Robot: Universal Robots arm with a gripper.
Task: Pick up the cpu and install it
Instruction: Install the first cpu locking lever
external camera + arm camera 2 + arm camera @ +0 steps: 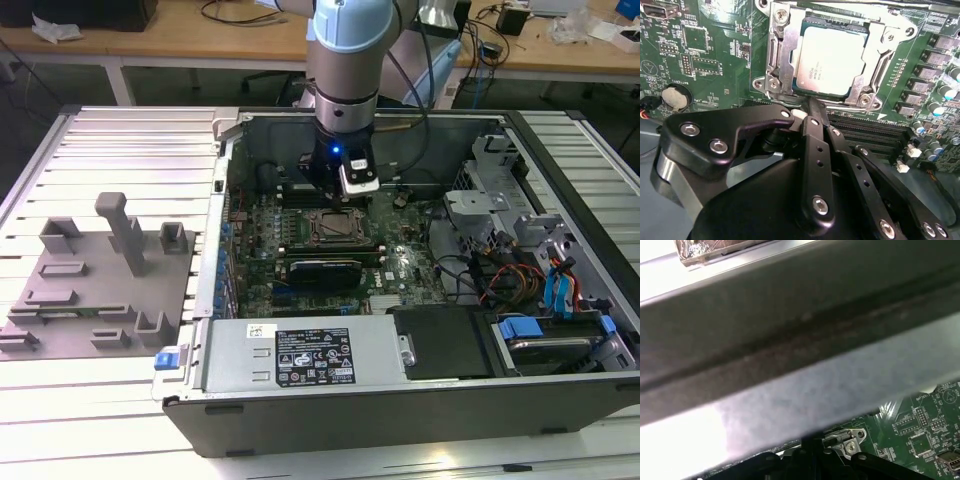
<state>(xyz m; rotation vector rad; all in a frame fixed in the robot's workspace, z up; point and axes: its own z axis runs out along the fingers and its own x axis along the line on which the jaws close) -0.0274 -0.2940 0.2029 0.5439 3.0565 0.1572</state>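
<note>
The second wrist view shows the cpu (832, 60) in the upper centre of the frame, lying flat inside the socket frame (777, 55) on the green motherboard (715, 55); it seems to have been seated there, so that the install step appears largely done. The end effector (812, 107) is seen just below it, its fingers pressed together with nothing pinched between them, the tip close to the socket's lower edge. In the exterior view, the arm (345, 60) is held upright over the open computer case (420, 400), upper centre of the frame, presumably to keep the approach vertical. The grey fixture plate (90, 290) lies at left on the surface (100, 420).
</note>
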